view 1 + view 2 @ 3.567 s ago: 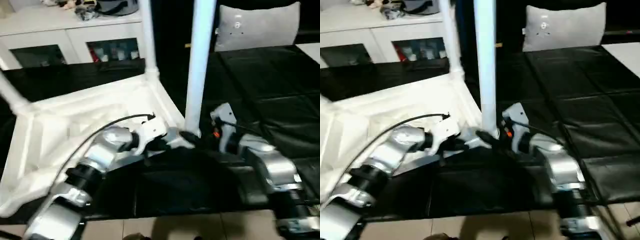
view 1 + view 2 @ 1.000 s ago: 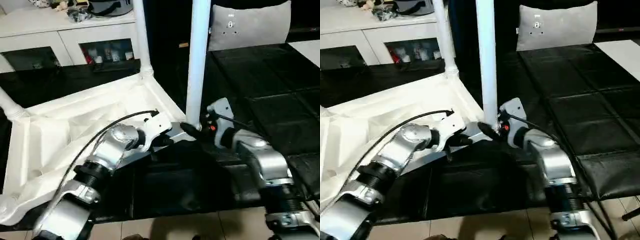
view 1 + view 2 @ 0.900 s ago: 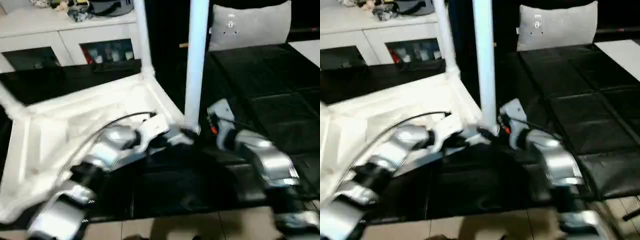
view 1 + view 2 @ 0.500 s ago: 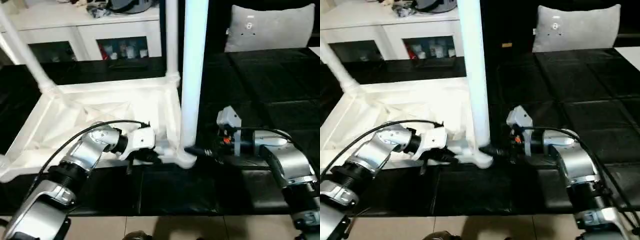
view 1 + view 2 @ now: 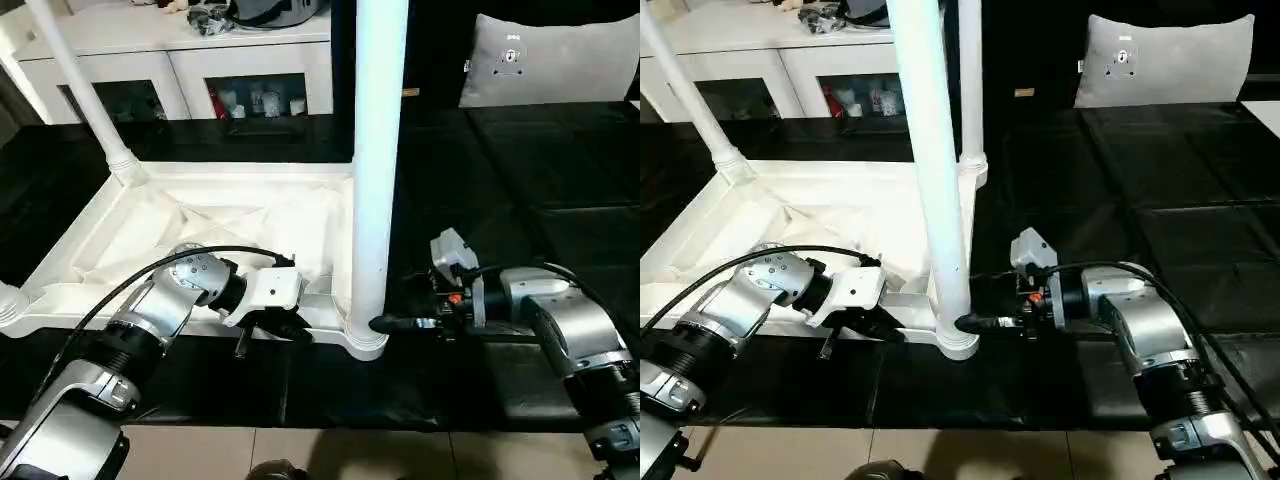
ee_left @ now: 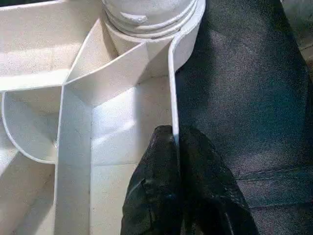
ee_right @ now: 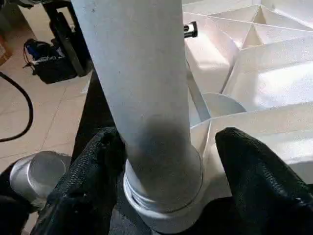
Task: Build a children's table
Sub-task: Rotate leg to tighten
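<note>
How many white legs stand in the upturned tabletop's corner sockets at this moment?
3 in view: near leg between the right gripper fingers; far-right leg; far-left leg. A fourth may be hidden beyond the left edge.

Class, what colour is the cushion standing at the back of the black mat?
Grey; the cushion shows best in the right eye view.

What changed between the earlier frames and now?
The tabletop has swung round with its legs and now lies square to the camera. The left gripper still pinches its rim. The right gripper still straddles the base of the near leg, fingers apart.
</note>
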You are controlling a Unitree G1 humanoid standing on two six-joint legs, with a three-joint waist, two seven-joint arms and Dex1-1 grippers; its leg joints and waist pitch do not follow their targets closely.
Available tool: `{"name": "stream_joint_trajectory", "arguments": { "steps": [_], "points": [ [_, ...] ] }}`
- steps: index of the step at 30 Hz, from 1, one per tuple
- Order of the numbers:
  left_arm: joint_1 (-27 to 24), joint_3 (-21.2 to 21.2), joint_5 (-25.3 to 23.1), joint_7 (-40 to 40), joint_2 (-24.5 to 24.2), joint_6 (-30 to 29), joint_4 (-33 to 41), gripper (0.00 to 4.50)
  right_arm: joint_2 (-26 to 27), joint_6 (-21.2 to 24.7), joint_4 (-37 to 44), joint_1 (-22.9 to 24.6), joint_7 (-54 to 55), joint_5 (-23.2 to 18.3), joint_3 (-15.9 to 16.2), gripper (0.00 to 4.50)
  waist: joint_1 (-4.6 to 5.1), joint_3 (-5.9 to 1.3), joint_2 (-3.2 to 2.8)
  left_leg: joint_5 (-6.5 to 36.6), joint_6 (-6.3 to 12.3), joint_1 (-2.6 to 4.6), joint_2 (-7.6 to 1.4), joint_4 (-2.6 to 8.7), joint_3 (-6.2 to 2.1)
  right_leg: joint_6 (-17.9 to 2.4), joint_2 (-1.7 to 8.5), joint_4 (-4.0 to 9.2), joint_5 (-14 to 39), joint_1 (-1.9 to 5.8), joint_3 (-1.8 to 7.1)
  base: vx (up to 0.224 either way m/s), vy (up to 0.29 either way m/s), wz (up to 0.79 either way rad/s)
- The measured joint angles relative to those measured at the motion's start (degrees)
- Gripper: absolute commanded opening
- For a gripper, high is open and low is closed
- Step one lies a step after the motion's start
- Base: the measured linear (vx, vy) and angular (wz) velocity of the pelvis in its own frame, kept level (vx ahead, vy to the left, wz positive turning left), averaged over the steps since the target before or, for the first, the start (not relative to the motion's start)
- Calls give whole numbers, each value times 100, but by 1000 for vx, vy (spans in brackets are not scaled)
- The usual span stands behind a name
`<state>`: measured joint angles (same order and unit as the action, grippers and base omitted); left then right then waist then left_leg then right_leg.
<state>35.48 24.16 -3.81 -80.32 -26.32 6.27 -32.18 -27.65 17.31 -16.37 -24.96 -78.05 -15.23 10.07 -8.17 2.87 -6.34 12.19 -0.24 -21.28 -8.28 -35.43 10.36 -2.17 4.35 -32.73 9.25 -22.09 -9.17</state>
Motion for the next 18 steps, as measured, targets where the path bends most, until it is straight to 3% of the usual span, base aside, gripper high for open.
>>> {"name": "stream_joint_trajectory", "arguments": {
  "steps": [11, 18],
  "points": [
    [0, 0, -2, -2, 18, 0, 0, 0, 90, 20, 0, 0, -9, -2, 158, 203, -10, 0, 2, 0, 0, -1, 0, 0, 0, 0, 0, 0, 0, 0, 0, 0, 0, 0],
    [-100, -86, 26, 106, 92, -313, 125, 0, 218, 259, 186, 159, 273, -71, 67, 194, -4, -3, 11, 0, 0, 4, 0, 0, 1, 1, 1, -5, 1, 0, 2, 0, 0, 0]
  ]
}}
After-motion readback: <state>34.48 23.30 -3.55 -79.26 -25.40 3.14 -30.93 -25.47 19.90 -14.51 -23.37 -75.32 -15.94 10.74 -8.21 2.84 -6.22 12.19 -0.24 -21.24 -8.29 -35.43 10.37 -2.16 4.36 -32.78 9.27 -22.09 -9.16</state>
